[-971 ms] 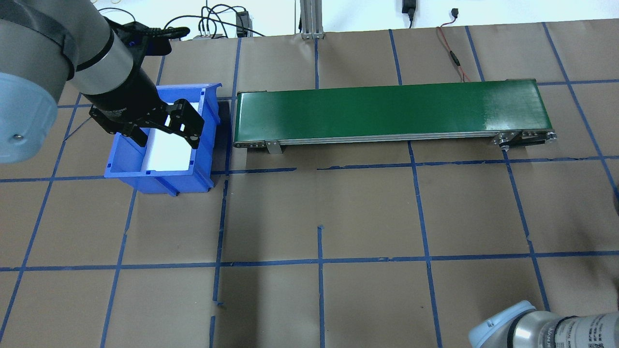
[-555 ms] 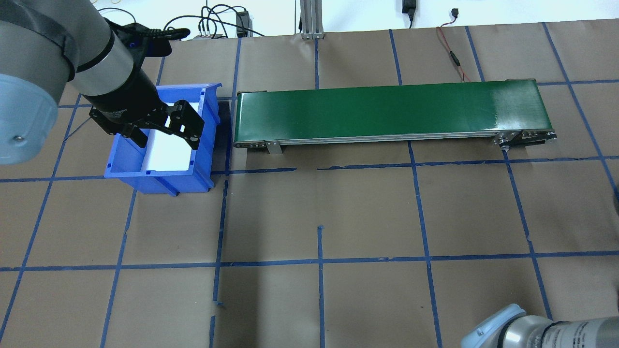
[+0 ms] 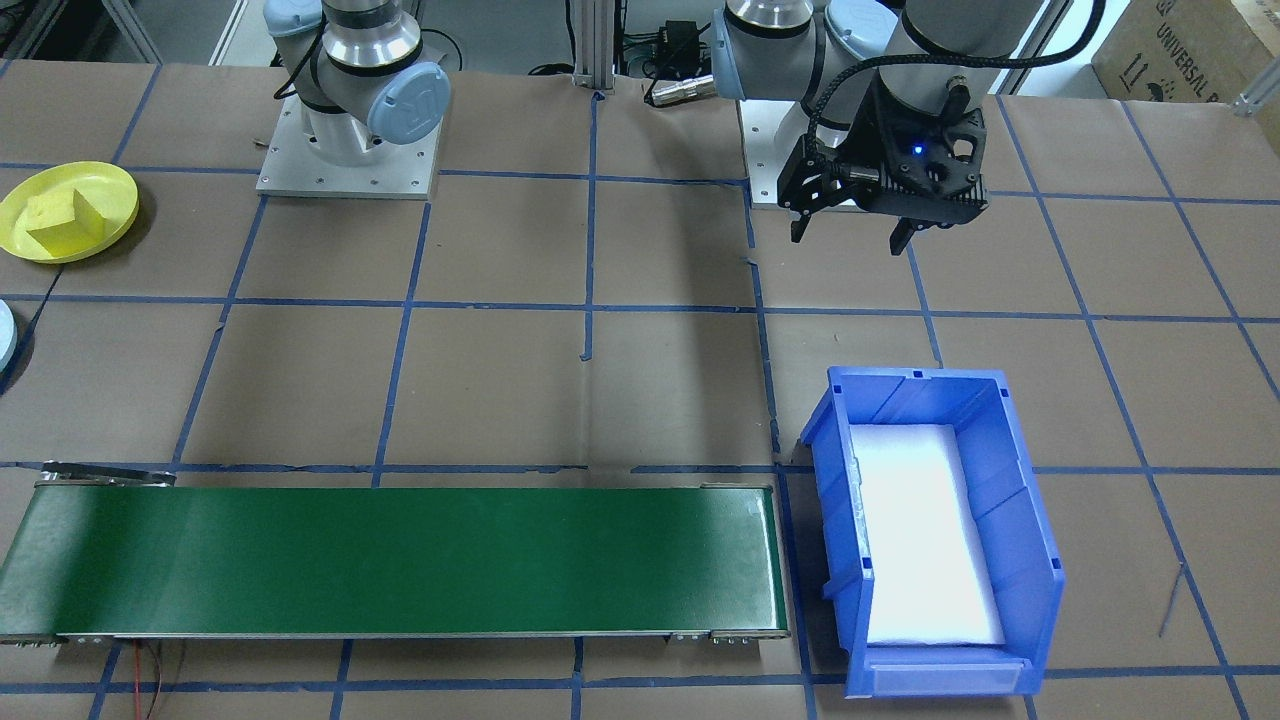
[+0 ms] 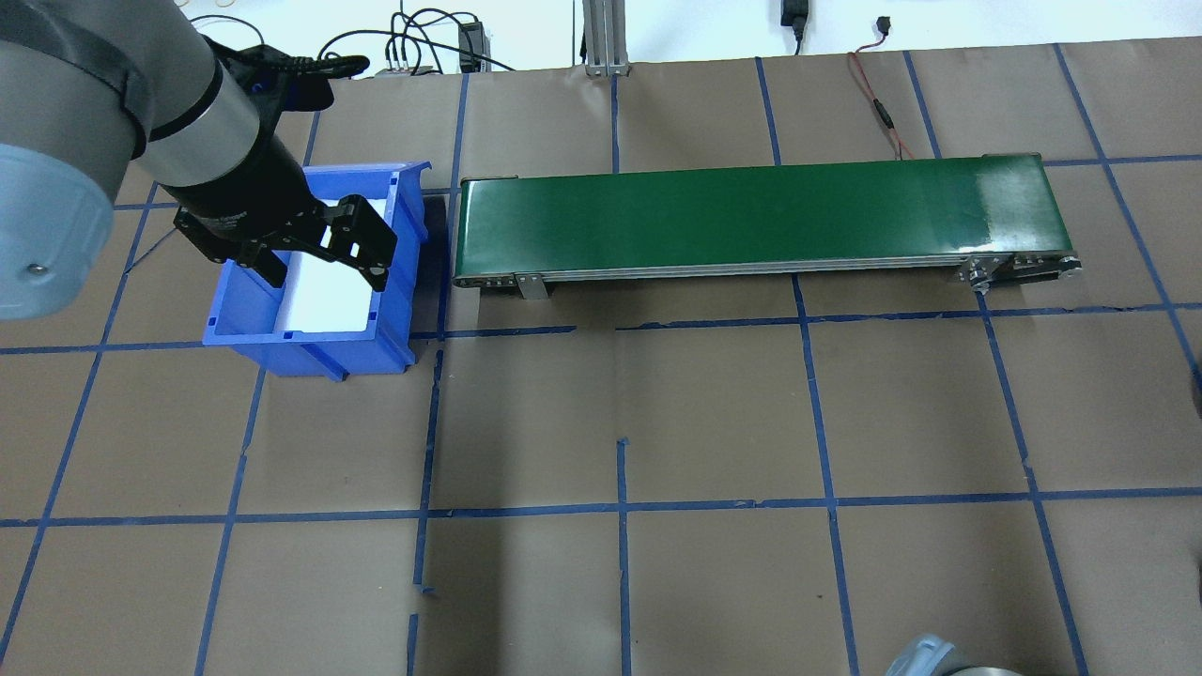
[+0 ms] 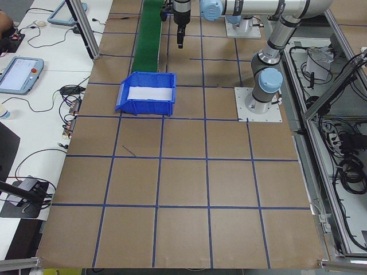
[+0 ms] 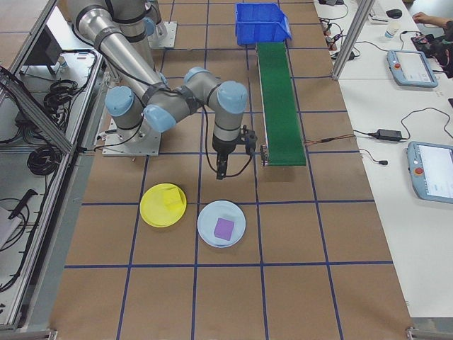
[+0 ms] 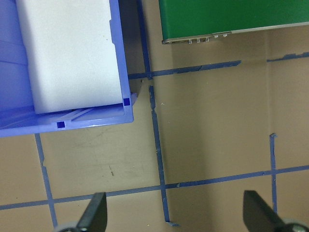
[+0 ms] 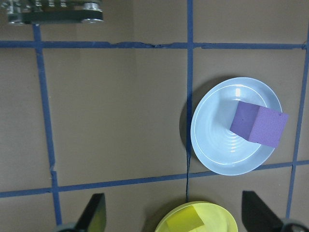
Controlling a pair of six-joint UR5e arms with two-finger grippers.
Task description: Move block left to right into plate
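Right hand [image 6: 221,172] hangs spread and empty, the round yellow plastic plate [image 6: 163,205] just beside and below it, yellow foam cube [image 6: 170,197] already inside; far off, left hand [image 3: 852,238], also spread, hovers near the blue plastic bin [image 3: 1030,560].

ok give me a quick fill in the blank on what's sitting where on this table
1. The yellow plate holds a ____ block.
2. The purple block lies in the pale ____ plate.
3. The green conveyor belt carries ____ blocks.
4. The blue bin is lined with a ____ pad.

Missing words: yellow; blue; no; white
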